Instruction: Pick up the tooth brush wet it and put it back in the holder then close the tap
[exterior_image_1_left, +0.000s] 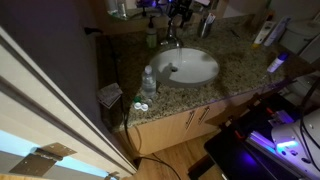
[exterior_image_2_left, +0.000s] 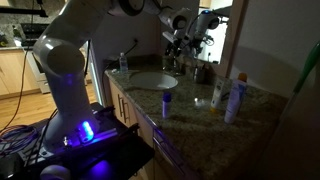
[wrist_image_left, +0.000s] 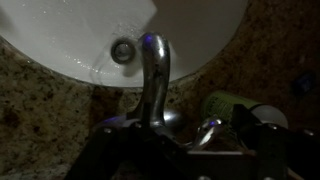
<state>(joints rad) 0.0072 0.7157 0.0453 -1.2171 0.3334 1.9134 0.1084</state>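
Tap (wrist_image_left: 152, 75) and basin drain (wrist_image_left: 122, 50) clear in wrist view and first exterior view; gripper (exterior_image_2_left: 183, 42) spread wide.

Tap (wrist_image_left: 153, 75) behind basin (wrist_image_left: 200, 25), soap bottle (wrist_image_left: 228, 103) beside.

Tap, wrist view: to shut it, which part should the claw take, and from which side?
Probably the small shiny handle beside the base of the tap, not the slim curved spout reaching over the basin. Come from above at the counter's back, where the claw hangs; the soap bottle crowds the handle's outer side. The handle is partly hidden, so this is unsure.
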